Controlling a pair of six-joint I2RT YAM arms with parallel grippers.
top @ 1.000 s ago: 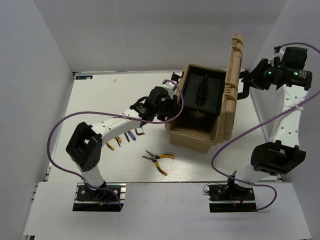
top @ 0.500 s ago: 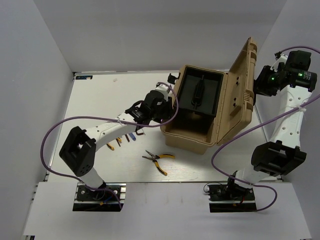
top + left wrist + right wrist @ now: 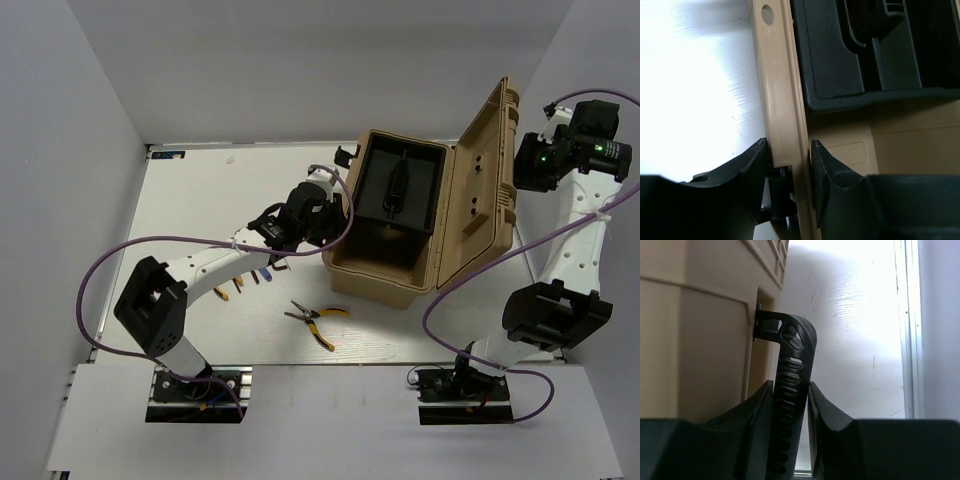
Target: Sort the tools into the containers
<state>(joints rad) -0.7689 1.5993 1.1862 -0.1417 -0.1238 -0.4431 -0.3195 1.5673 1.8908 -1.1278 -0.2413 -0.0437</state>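
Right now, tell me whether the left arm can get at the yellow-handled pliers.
Probably, but not yet: its end effector grips the toolbox wall. The pliers lie in the open near its base.

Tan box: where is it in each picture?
Top external: the tan box sits right of the middle, lid open.
Left wrist: its rim runs up the middle, between the left fingers.
Right wrist: its wall fills the left; the right fingers pinch its black handle.
Shared landmark: the white table.

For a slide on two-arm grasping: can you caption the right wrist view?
Right hand clamped on the tan toolbox's black carry handle, white table beyond.
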